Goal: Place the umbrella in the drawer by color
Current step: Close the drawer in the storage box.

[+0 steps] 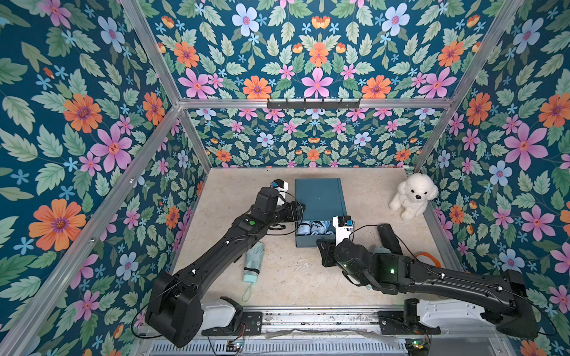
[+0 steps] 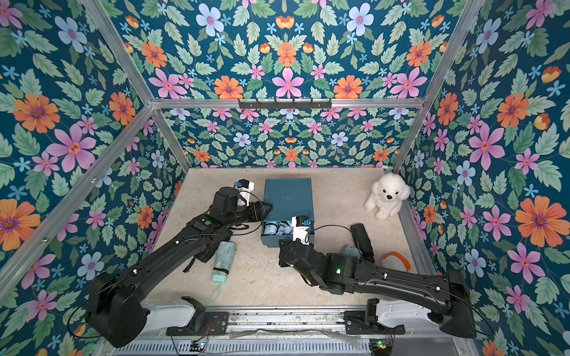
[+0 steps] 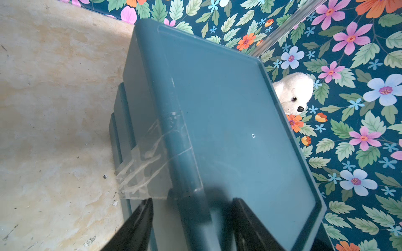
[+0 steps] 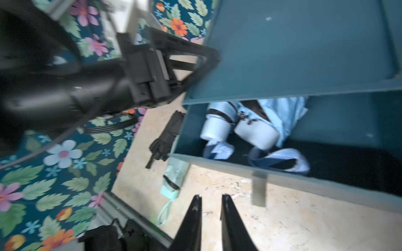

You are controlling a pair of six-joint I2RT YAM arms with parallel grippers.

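- Left gripper (image 3: 193, 199): fingers spread wide, straddling the upper left edge of the teal cabinet (image 3: 228, 108). Whether they press on it I cannot tell.
- Mint-green umbrella (image 1: 253, 262): folded on the floor, to the left of the two grippers and apart from both.
- Open drawer (image 4: 326, 187): just ahead of the right gripper, holding two light-blue umbrellas (image 4: 239, 128) side by side.
- Right gripper (image 4: 211, 197): fingers nearly together with a narrow gap and nothing in it, over bare floor before the drawer front.
- Black umbrella (image 1: 390, 239): on the floor to the right gripper's right, with a white plush dog (image 1: 411, 195) farther off.
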